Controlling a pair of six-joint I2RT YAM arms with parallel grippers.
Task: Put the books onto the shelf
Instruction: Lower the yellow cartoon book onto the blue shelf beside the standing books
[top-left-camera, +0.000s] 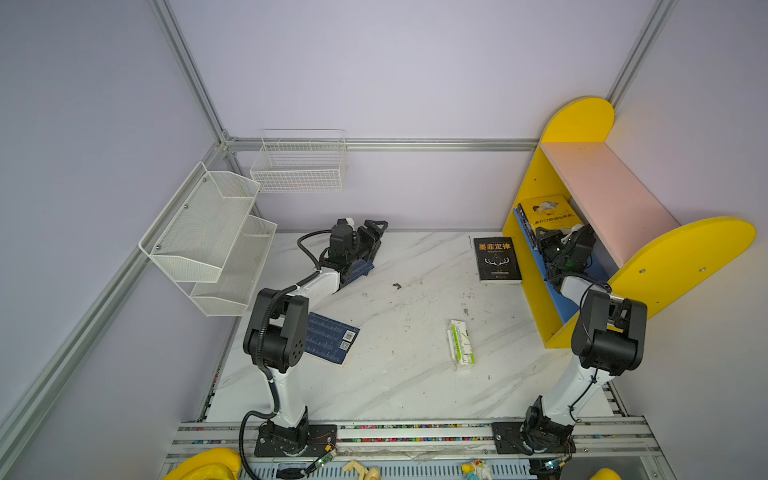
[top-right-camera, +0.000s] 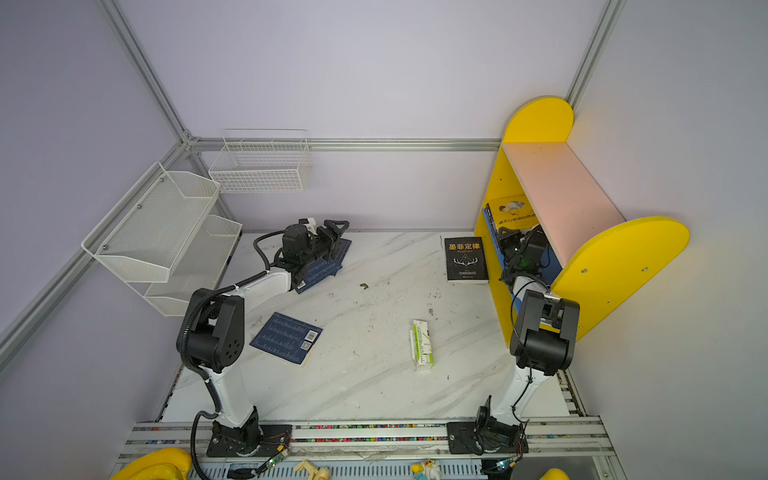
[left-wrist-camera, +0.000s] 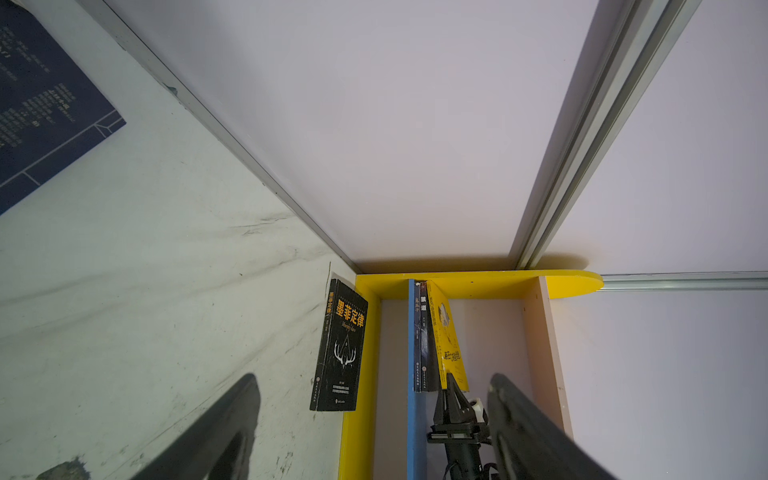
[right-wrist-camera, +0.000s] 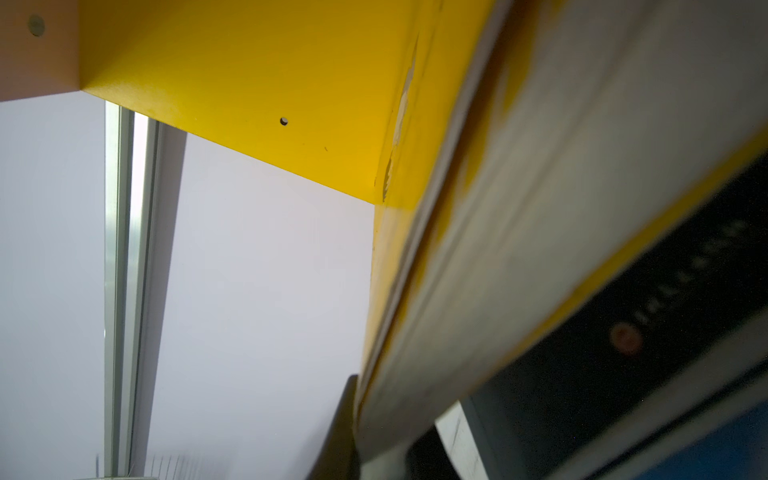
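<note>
The left claw's (top-left-camera: 376, 228) arm (top-left-camera: 318, 282) hides most of the far navy book (top-left-camera: 360, 268).

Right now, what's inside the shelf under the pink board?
A yellow book, its near end gripped by the right gripper, tilts above two dark books lying on the blue board. Its arm hides the nearer part.

Yellow book (top-left-camera: 546, 214) aslant inside shelf (top-left-camera: 577, 120)

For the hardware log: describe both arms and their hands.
Left arm and right arm: white links, black joint housings. Ribbed black hose on the left, thin black cable on the right. Left hand and right hand: black, tapered fingers.
</note>
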